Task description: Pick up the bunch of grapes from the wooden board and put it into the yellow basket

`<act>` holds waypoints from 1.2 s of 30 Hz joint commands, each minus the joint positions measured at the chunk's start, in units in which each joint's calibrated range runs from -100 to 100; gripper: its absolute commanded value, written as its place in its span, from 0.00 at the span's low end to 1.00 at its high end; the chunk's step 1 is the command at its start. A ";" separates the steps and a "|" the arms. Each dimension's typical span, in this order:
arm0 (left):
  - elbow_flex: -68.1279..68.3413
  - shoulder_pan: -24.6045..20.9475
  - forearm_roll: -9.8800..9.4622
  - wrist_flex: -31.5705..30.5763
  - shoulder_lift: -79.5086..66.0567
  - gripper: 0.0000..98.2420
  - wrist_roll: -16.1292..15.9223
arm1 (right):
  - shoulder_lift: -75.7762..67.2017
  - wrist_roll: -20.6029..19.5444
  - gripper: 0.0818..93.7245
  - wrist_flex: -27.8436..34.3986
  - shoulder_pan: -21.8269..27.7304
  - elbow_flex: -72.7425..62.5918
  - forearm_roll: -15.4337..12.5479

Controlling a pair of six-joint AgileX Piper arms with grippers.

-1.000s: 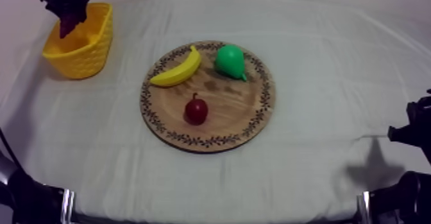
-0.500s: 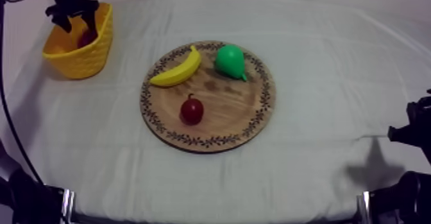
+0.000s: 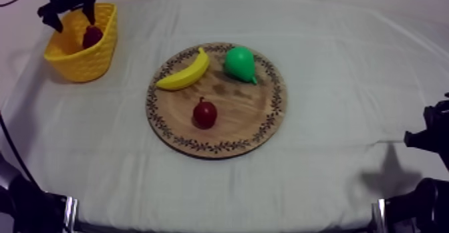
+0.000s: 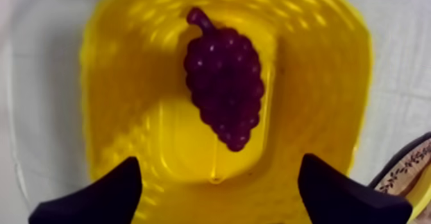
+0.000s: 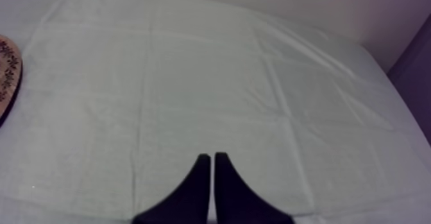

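Here, knobbly grapes (image 4: 223, 79) in glossy basket (image 4: 122, 66)

The table (image 3: 347, 55) before me lay under a grey-white cloth (image 3: 321, 175), which was creased in faint fold lines and rumpled a little towards its near edge. Two things stood directly on that cloth. The yellow basket (image 3: 93, 61) sat upright at the far left corner. The round wooden board (image 3: 267, 125), with a leafy pattern round its rim, lay flat about the middle of the table, nearer than the basket and to its right, clear of it and not touching.
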 commanded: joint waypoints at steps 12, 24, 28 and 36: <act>17.56 1.95 -0.40 -9.88 -22.12 0.55 -1.36 | 0.01 -0.01 0.00 -0.02 -0.01 -0.05 -0.01; 43.52 0.43 3.64 -24.09 -45.23 0.35 -7.22 | 0.01 -0.01 0.00 -0.02 -0.01 -0.05 -0.01; 53.74 0.44 3.92 -30.93 -55.57 0.23 -8.37 | 0.01 -0.01 0.00 -0.02 -0.01 -0.05 -0.01; 77.54 1.11 5.06 -46.19 -79.94 0.02 -8.78 | 0.01 -0.01 0.00 -0.02 -0.01 -0.05 -0.01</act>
